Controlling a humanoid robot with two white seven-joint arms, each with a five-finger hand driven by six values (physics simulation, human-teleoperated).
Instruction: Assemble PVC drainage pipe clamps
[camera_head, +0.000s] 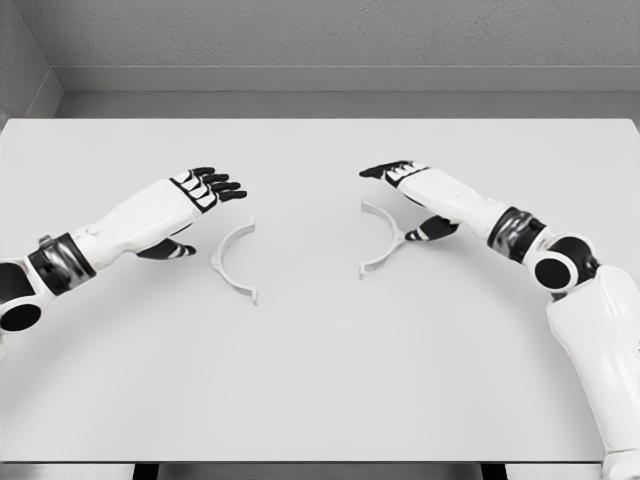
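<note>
From my head view, the left arm is cut off at the lower left edge and the right arm runs out at the lower right corner. The right thumb sits over or touching the outer curve of the right clamp half (385, 237); I cannot tell which. The clamp halves are white on a white table (320, 380), so their edges are hard to make out.

Left hand (205, 190): fingers apart and extended, holding nothing, above the table just beside the left clamp half (233, 262). Right hand (405, 180): fingers apart, holding nothing.

The 2 clamp halves lie flat near the table centre, apart, open sides facing each other.

The table is plain and matte. Behind it run a grey floor strip and a textured grey wall (320, 30)
</note>
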